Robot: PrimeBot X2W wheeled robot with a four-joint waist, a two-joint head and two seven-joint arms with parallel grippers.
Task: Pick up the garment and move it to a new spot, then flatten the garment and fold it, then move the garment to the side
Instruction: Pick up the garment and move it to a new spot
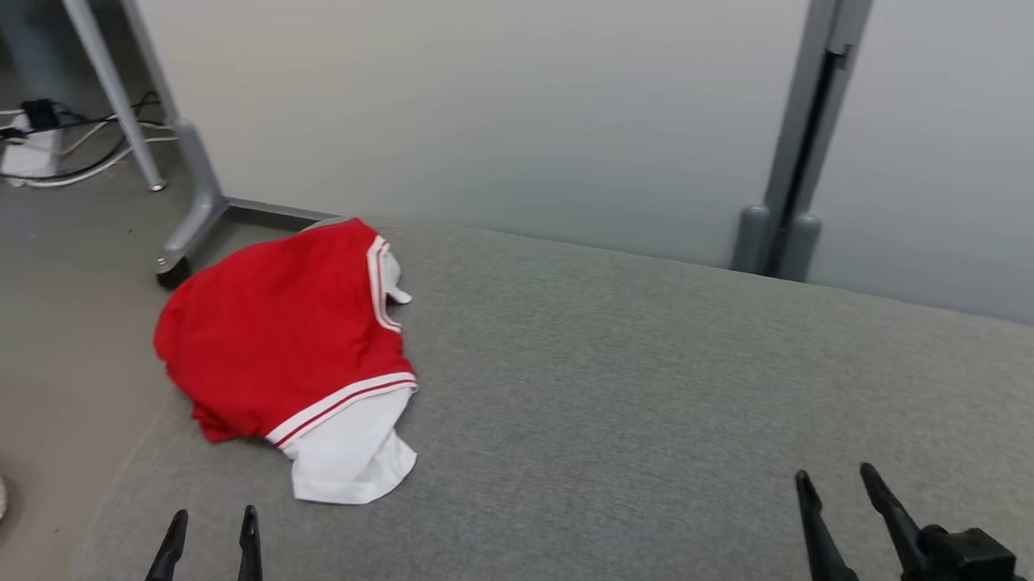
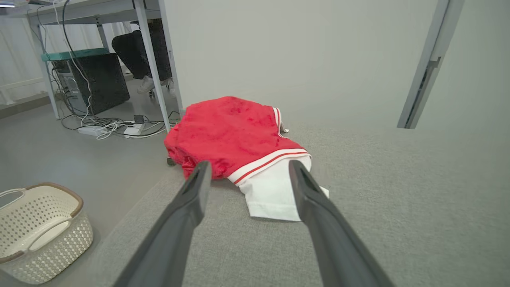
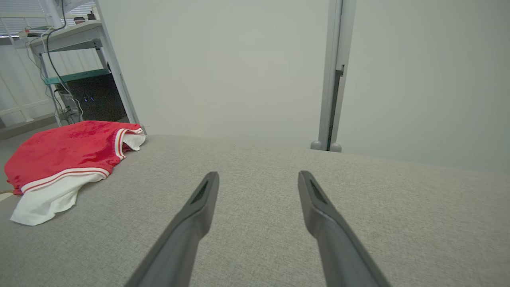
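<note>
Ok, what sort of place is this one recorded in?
Likely an office or lab corner: a desk with a computer tower and cables under it, a partition behind a grey fabric surface holding the garment, and a basket on the floor.

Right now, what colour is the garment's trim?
White with a thin red stripe, edging the red garment; clearest in the left wrist view.

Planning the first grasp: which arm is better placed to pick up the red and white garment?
Probably the left. The garment lies at the left end of the grey surface, just ahead of the open left gripper; the open right gripper sits far off to the other side.
</note>
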